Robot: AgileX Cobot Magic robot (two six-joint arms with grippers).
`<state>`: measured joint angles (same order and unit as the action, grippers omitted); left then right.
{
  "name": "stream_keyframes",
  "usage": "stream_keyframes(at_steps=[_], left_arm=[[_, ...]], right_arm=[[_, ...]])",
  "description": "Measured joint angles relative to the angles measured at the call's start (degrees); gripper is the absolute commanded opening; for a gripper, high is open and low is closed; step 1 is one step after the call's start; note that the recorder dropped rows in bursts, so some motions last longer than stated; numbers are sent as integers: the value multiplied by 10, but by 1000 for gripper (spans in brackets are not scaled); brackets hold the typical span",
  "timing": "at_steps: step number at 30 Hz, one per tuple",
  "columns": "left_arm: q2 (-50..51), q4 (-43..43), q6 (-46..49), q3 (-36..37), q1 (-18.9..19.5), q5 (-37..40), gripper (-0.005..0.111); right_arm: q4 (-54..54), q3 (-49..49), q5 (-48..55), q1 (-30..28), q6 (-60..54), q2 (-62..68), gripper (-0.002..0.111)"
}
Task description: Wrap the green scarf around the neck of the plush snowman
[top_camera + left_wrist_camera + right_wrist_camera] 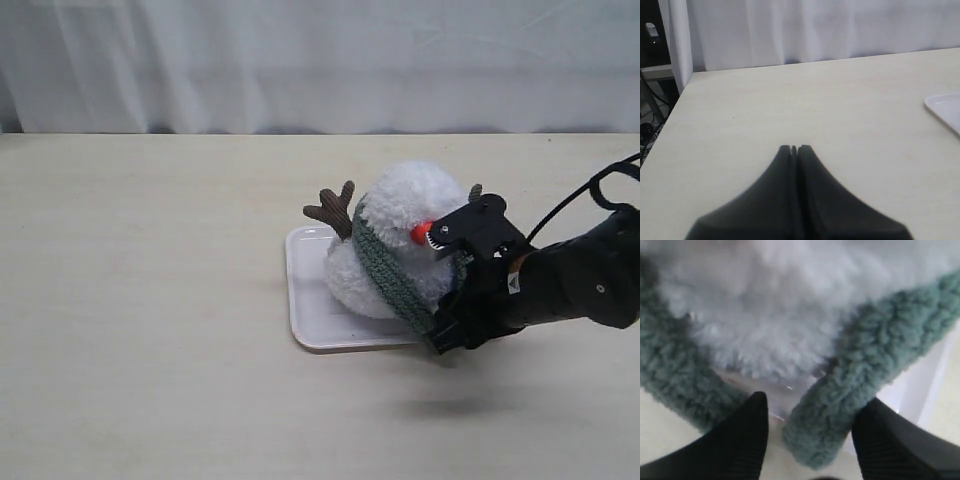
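While its two black fingers [757, 430] stand apart, the right gripper [817, 399] has one rounded end of the green scarf [385, 270] lying between them. The fleece presses against one finger and leaves a gap at the other, so the end is not pinched. Just beyond the fingertips the scarf's two lengths spread apart under the white fluff of the plush snowman [410, 205].

In the exterior view this gripper sits low at the snowman's front, beside the tray's right near corner. The scarf runs as a diagonal band across the neck, from behind the head down toward the gripper. The orange nose [421, 234] faces the right edge of the table [150, 300], and a brown corduroy arm [332, 208] sticks up on the far side. The snowman rests on a white tray [305, 300], right of the table's middle.

The left gripper [794, 148] has its fingers pressed together, holding nothing, above bare tabletop toward the far left corner.
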<state>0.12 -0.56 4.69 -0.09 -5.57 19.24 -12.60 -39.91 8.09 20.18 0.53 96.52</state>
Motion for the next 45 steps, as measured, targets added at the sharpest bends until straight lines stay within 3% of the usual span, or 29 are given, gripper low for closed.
stream_keyframes(at_steps=[8,15,24,32,39,41,45], left_arm=[[0,0,0,0,0,0,0],[0,0,0,0,0,0,0],[0,0,0,0,0,0,0],[0,0,0,0,0,0,0],[0,0,0,0,0,0,0],[0,0,0,0,0,0,0],[0,0,0,0,0,0,0]], right_arm=[[0,0,-7,0,0,23,4],[11,0,8,0,1,-8,4],[79,-16,121,0,-5,-51,4],[286,-71,225,-1,-167,-53,4],[436,-72,239,-1,-293,-50,4],[450,-72,239,-1,-307,-41,9],[460,-72,235,-1,-314,-17,33]])
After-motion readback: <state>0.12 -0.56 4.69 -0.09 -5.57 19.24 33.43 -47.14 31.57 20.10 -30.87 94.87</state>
